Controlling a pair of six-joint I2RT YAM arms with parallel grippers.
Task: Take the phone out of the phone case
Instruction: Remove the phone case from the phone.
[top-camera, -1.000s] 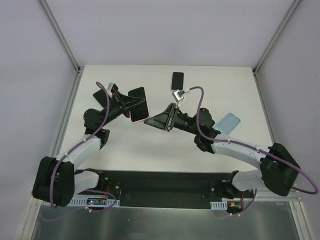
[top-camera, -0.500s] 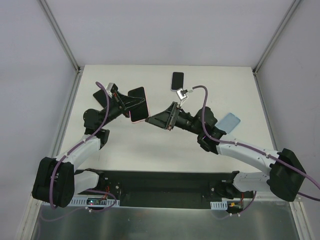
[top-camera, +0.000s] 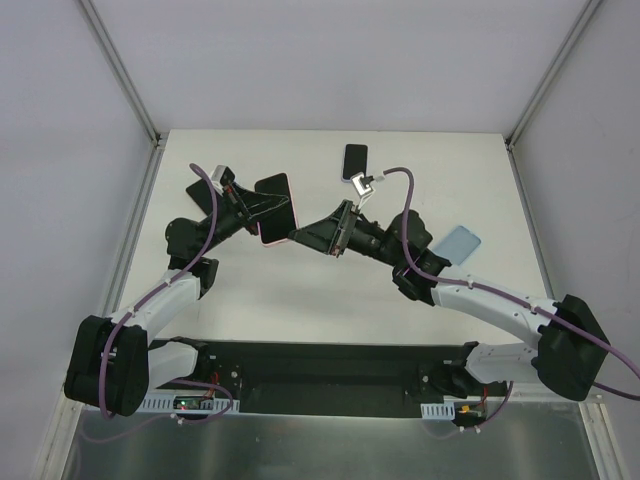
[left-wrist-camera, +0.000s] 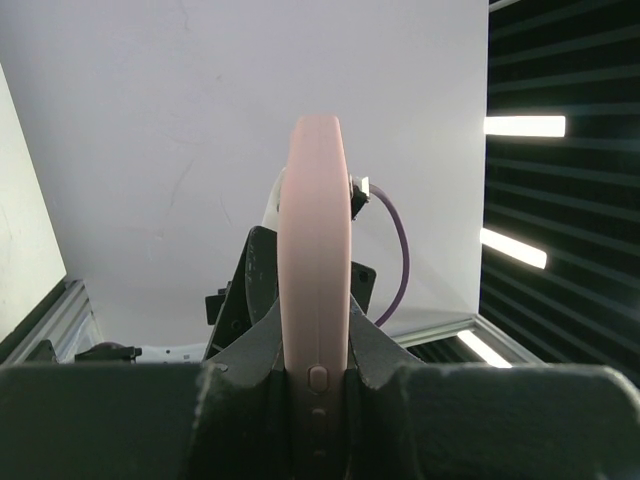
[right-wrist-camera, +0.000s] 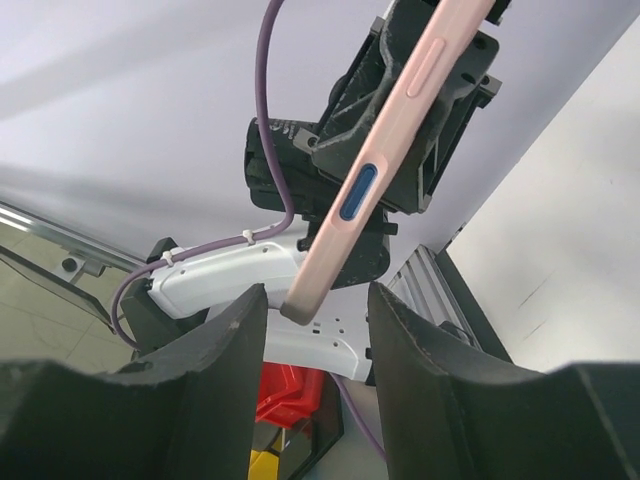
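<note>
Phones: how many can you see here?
2 for sure: the pink-cased phone in the left gripper, the black phone lying beyond it. The blue slab may be another.

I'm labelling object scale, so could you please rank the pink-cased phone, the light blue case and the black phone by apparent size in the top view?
Largest: pink-cased phone, though held up nearer the camera.
Then: light blue case.
Smallest: black phone.

White table (top-camera: 300, 290) with black phone (top-camera: 355, 160), blue case (top-camera: 458, 243)
</note>
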